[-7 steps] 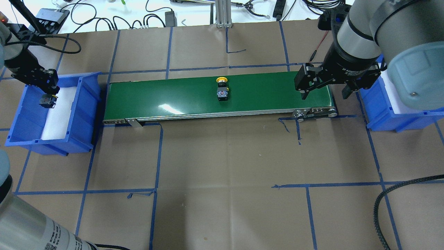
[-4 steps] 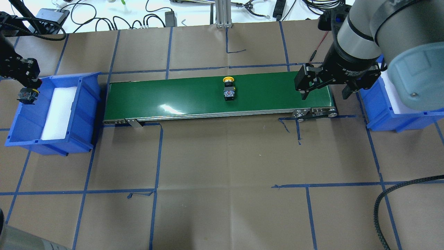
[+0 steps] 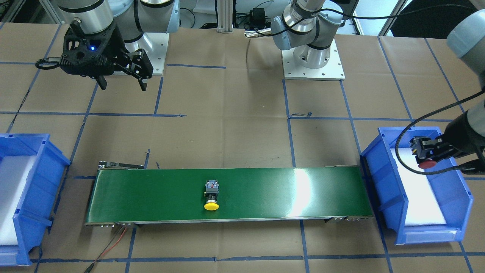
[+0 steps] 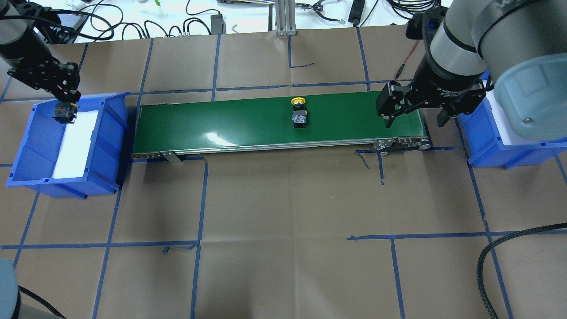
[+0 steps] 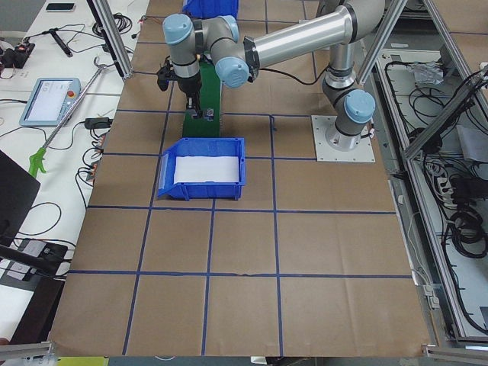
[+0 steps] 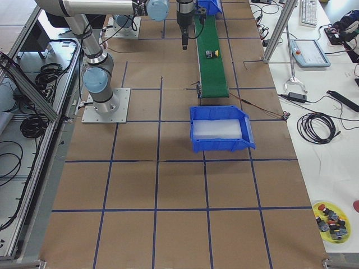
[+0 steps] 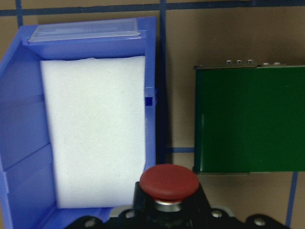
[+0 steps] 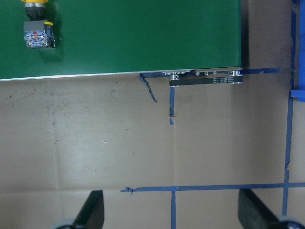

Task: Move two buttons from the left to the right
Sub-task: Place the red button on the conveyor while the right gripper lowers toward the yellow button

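My left gripper (image 4: pixel 64 106) is shut on the red-capped button (image 3: pixel 427 164) and holds it in the air over the left blue bin (image 4: pixel 26 146). The red cap fills the lower edge of the left wrist view (image 7: pixel 169 183). The yellow-capped button (image 4: pixel 299 114) lies on its side on the green conveyor belt (image 4: pixel 221 124), right of the belt's middle; it also shows in the front view (image 3: pixel 211 195) and the right wrist view (image 8: pixel 37 28). My right gripper (image 4: pixel 415 118) is open and empty, above the table in front of the belt's right end.
The right blue bin (image 4: pixel 483 137) stands past the belt's right end, partly under my right arm. Both bins are lined with white foam (image 7: pixel 95 129). Blue tape lines cross the brown paper table top (image 4: pixel 288 212). A black cable (image 4: pixel 500 248) lies at the front right.
The yellow button has travelled right along the belt. My left gripper, holding the red button, swung left, then back right and toward the far side. The right gripper has not moved.
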Controlling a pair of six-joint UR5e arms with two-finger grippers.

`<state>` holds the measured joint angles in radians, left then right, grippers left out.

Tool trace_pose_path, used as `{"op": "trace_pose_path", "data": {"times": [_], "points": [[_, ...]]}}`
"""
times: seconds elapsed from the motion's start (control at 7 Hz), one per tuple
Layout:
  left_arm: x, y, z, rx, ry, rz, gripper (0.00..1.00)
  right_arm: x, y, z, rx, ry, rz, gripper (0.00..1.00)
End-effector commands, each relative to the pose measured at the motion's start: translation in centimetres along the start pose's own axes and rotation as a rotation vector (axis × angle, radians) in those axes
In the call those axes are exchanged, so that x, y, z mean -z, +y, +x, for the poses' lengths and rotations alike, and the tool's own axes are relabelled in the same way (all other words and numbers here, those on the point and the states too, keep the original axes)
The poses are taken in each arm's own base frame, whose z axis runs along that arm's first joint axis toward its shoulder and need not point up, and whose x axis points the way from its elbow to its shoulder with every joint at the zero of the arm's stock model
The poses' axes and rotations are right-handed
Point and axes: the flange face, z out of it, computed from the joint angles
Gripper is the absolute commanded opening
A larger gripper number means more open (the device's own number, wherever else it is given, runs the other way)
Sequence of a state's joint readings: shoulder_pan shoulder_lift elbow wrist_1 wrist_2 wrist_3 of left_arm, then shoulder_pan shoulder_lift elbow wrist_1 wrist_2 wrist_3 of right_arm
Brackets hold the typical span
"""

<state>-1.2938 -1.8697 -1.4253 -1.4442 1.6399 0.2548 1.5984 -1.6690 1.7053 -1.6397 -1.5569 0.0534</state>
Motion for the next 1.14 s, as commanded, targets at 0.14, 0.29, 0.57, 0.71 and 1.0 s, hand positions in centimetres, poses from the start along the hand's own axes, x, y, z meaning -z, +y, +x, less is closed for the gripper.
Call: {"op": "trace_pose_path", "data": {"times": [0.14, 0.29, 0.57, 0.71, 1.0], "points": [[-1.4, -0.8, 6.4, 0.049, -0.008, 0.03, 0.0, 0.0, 0.0, -0.1, 0.0, -0.007, -0.002, 1.0], [-3.5, -1.8, 7.8, 0.064, -0.006, 0.01, 0.0, 0.0, 0.0, -0.1, -0.002, -0.009, -0.002, 1.0], [-7.2, -2.9, 10.5, 0.067, -0.008, -0.01, 0.0, -0.1, 0.0, 0.0, 0.0, -0.004, -0.002, 1.0], [-8.4, -3.2, 11.0, 0.078, -0.006, -0.028, 0.0, -0.7, 0.1, 0.0, -0.001, -0.004, -0.013, 1.0], [-11.4, -3.8, 11.7, 0.072, -0.005, -0.027, 0.0, -2.0, 0.2, 0.1, -0.002, -0.001, -0.039, 1.0]]}}
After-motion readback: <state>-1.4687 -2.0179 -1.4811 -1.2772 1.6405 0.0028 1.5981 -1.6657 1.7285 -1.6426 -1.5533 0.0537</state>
